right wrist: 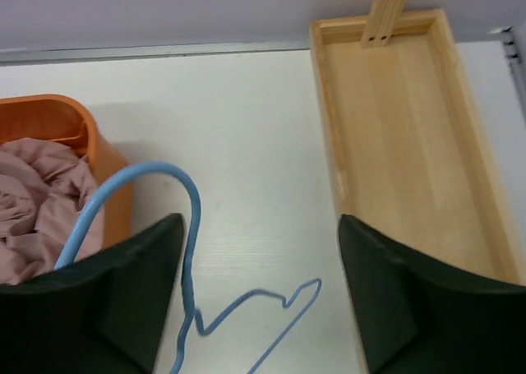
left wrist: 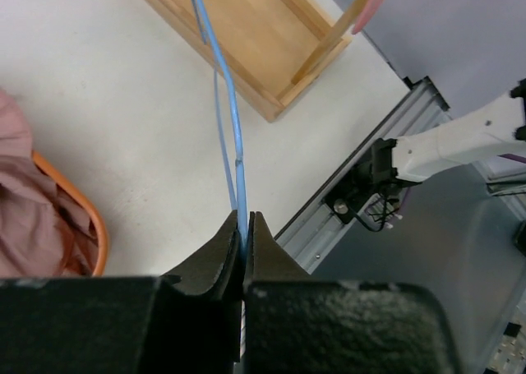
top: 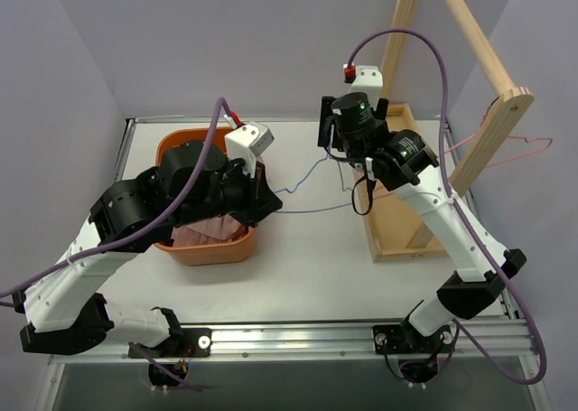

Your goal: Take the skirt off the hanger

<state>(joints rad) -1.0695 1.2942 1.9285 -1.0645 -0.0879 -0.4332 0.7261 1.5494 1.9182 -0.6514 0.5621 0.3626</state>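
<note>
The pink skirt (top: 203, 233) lies bunched inside the orange basket (top: 212, 251), off the hanger. The blue wire hanger (top: 312, 210) stretches above the table between the two arms. My left gripper (left wrist: 245, 222) is shut on one end of the hanger (left wrist: 230, 111), just right of the basket rim (left wrist: 86, 218) and the skirt (left wrist: 25, 210). My right gripper (right wrist: 261, 234) is open over the hanger's hook (right wrist: 191, 201), whose neck runs close along the left finger without being pinched. In the right wrist view, the skirt (right wrist: 37, 193) fills the basket (right wrist: 99, 156) at the left.
A wooden rack with a tray base (right wrist: 403, 136) stands at the right, its slanted rail (top: 492, 122) carrying a pink wire hanger (top: 519, 149). A metal rail (top: 298, 334) runs along the near table edge. The right arm (top: 442, 212) reaches in beside the rack base.
</note>
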